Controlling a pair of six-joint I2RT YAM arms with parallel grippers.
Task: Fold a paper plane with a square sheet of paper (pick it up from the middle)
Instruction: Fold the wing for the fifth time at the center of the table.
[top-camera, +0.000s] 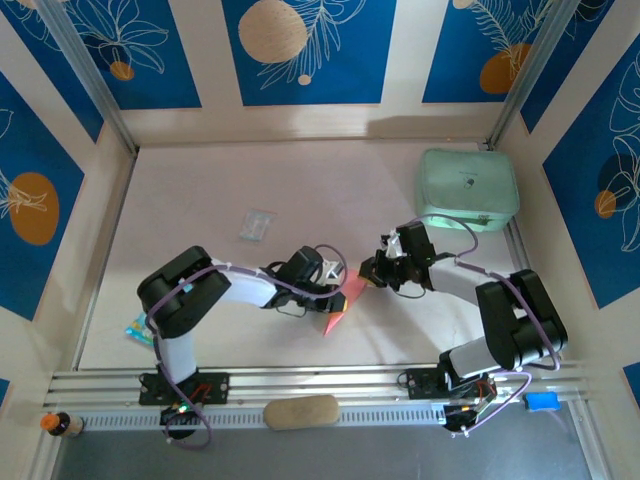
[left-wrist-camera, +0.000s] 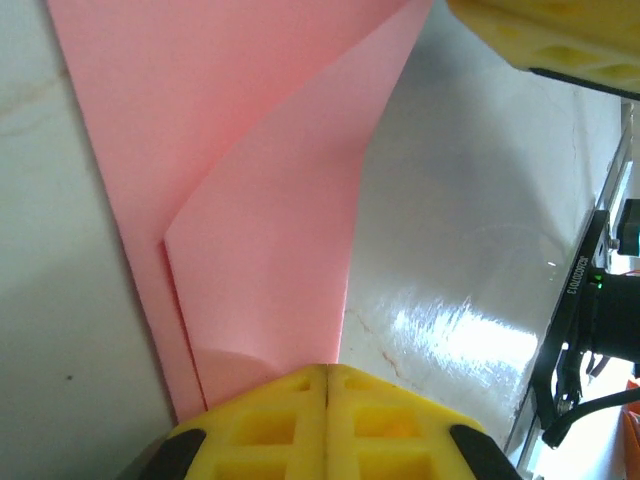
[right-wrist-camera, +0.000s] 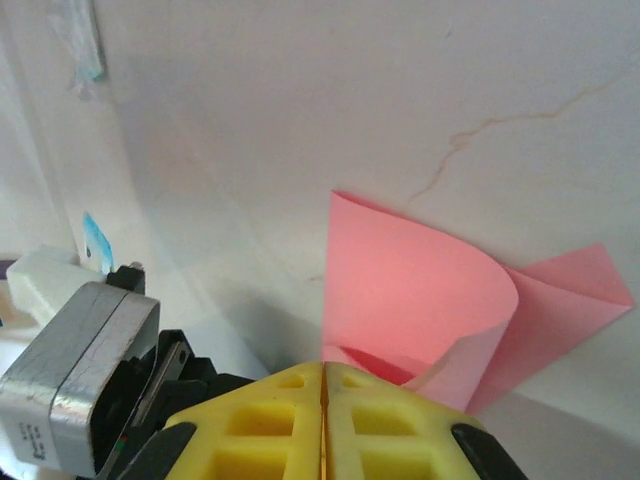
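Salmon-pink and partly folded, the square sheet of paper (top-camera: 338, 308) sits between the two arms, near the front of the table (top-camera: 250, 180). The left gripper (left-wrist-camera: 327, 375) has its jaws clamped on the narrow end of the overlapped layers. The right gripper (right-wrist-camera: 323, 372) has its jaws pressed together at a curled flap; whether paper lies between them I cannot tell. A loose hold there could let the curl spring back and skew the crease, and a hard tug might tear it. The left wrist view shows the layered fold, the right wrist view the curl, and the overhead view shows neither
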